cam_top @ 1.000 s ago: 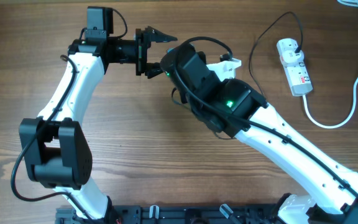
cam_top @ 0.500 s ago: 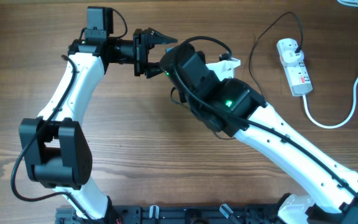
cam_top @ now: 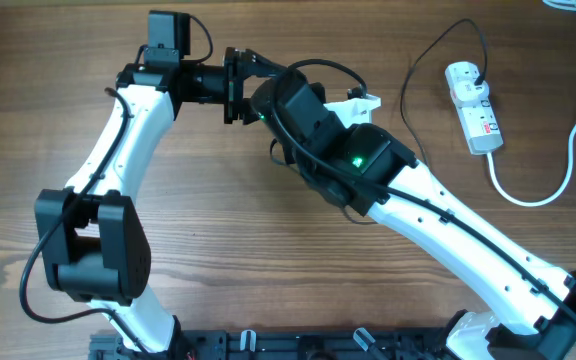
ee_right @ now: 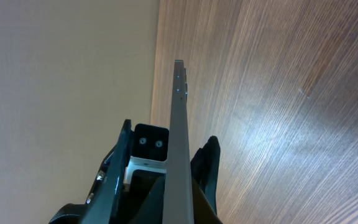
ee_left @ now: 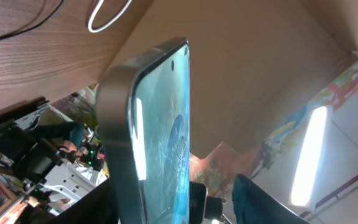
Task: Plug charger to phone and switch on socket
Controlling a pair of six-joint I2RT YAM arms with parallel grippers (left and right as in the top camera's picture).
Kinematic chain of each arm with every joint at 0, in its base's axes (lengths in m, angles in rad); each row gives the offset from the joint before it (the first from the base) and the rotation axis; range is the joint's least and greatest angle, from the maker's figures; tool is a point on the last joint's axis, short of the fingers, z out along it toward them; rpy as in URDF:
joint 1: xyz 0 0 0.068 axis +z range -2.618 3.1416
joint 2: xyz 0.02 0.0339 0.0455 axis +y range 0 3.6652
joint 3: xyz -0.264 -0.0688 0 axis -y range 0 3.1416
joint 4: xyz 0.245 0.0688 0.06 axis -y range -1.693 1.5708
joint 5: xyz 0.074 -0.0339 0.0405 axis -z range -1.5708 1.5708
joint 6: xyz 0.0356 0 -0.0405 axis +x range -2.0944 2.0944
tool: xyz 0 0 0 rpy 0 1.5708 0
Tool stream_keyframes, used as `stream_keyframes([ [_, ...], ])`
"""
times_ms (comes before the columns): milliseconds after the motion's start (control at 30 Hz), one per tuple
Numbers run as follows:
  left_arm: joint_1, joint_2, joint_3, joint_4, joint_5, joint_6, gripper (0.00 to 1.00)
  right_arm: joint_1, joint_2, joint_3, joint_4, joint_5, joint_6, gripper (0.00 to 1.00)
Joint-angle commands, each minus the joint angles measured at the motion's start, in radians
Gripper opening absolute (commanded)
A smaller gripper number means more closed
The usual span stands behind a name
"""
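Note:
The phone (ee_left: 160,124) is held up off the table on edge, its cyan screen showing in the left wrist view. In the right wrist view its thin grey edge (ee_right: 179,124) stands between my right gripper's (ee_right: 166,152) fingers, which are shut on it. My left gripper (ee_left: 179,196) is open with the phone between its fingers, and its right finger (ee_left: 260,199) stands apart from the phone. From overhead the left gripper (cam_top: 251,72) meets the right wrist (cam_top: 293,100) and the phone is hidden. The socket (cam_top: 473,120) lies at the far right. The charger cable (cam_top: 413,75) runs from it under the right arm, and its tip is hidden.
The socket's thick white cord (cam_top: 558,170) loops along the right side of the table and off the top right corner. The right arm (cam_top: 438,220) crosses the table from the lower right. A pale wall lies beyond the table's far edge (ee_right: 157,37).
My left gripper has moved right, toward the right wrist, and now has its fingers around the phone. The right arm has shifted slightly left and up.

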State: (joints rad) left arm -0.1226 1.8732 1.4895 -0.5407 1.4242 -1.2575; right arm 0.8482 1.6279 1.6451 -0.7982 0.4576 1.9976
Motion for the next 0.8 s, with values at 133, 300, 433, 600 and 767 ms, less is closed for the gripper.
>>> stream_keyframes([
  [133, 0.000, -0.031, 0.004, 0.003, 0.000, 0.022, 0.53, 0.006, 0.007, 0.015, 0.004, 0.036, 0.021, 0.04],
  [300, 0.000, -0.031, 0.004, 0.003, 0.026, 0.015, 0.50, 0.006, 0.007, 0.015, 0.005, 0.036, 0.022, 0.04],
  [433, 0.000, -0.031, 0.004, 0.003, 0.026, 0.015, 0.42, 0.006, 0.007, 0.015, 0.005, 0.036, 0.022, 0.04],
  [600, 0.000, -0.031, 0.004, 0.003, 0.026, 0.015, 0.32, 0.006, 0.007, 0.015, 0.005, 0.024, 0.021, 0.06],
  [767, 0.000, -0.031, 0.004, 0.003, 0.025, 0.015, 0.14, 0.006, 0.007, 0.015, 0.008, 0.000, 0.018, 0.07],
])
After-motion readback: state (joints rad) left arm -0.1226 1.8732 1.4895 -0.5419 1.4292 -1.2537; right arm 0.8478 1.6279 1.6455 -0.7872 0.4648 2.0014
